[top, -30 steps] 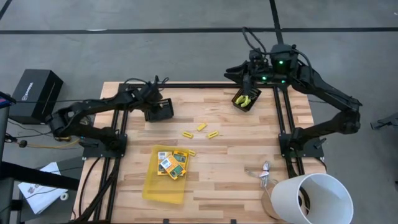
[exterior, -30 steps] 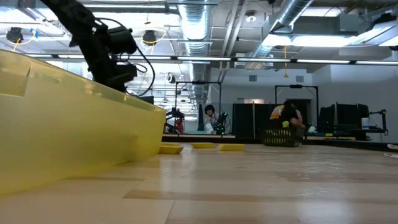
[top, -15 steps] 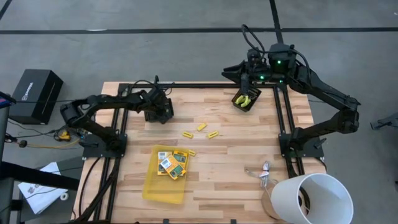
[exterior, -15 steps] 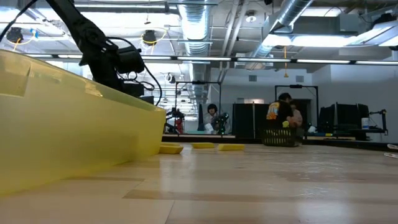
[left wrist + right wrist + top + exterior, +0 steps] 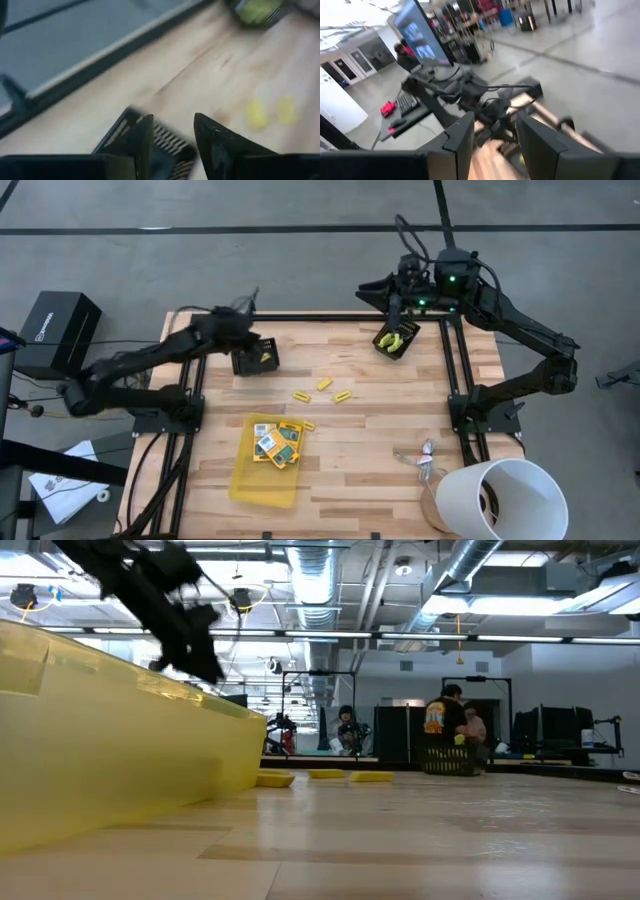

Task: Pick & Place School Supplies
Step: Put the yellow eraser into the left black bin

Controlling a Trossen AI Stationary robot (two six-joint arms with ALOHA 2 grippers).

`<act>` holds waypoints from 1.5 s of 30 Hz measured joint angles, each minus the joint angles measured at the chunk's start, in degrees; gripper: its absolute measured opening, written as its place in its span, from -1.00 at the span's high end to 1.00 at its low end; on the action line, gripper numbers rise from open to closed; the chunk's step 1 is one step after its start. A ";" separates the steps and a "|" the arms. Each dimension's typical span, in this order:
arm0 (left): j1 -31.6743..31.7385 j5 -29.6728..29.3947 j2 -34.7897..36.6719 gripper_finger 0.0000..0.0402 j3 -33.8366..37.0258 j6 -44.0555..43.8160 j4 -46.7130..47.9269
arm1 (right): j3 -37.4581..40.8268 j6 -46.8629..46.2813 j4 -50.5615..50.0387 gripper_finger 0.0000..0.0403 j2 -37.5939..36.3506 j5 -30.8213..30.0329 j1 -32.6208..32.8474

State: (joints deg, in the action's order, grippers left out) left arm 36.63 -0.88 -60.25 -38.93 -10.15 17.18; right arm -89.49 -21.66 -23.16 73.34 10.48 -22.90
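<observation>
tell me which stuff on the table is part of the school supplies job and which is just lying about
Job: printed boxes in the yellow tray; yellow sticks loose mid-table; yellow-green items in the black baskets.

Lying about: metal clips, white bucket, black case off the table.

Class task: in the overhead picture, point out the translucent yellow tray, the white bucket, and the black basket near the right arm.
yellow tray (image 5: 252, 481): high view, bare near end.
white bucket (image 5: 455, 484): high view, rim.
black basket (image 5: 384, 348): high view, wall.
</observation>
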 joint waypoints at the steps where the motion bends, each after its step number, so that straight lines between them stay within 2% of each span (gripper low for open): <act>1: -0.31 1.55 2.55 0.31 -0.38 -1.10 0.08 | 0.00 1.00 1.60 0.31 0.00 0.06 0.00; 6: -5.04 10.60 10.39 0.25 -5.01 -0.25 2.19 | 0.00 4.60 11.67 0.31 0.00 0.17 0.00; 11: -12.81 11.91 7.48 0.24 -10.02 4.00 4.88 | 0.00 5.14 16.21 0.30 0.00 0.20 0.00; 19: -17.75 11.85 -12.86 0.25 -16.67 5.21 6.80 | 0.00 4.68 16.17 0.31 0.00 0.63 0.83; 24: -19.52 10.35 -25.69 0.24 -23.09 5.19 11.50 | 0.07 4.69 15.72 0.31 -0.58 1.25 2.04; 31: -20.84 9.67 -38.53 0.06 -32.78 0.67 11.07 | 0.02 5.50 15.68 0.31 -1.31 1.54 1.83; 37: -20.82 6.78 -47.42 -0.01 -38.46 -3.81 13.32 | 0.06 6.67 13.94 0.29 -2.71 3.33 1.73; 41: -21.05 3.87 -50.46 0.02 -40.05 -3.81 15.46 | 0.04 8.13 11.61 0.30 -4.11 3.47 1.68; 45: -21.46 3.63 -52.34 0.03 -40.89 -2.27 15.72 | 0.00 8.77 10.06 0.30 -5.04 4.60 0.86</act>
State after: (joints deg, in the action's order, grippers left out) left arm 15.17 2.75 -112.59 -79.82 -12.42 32.90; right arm -89.49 -12.89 -13.09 68.30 15.08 -22.04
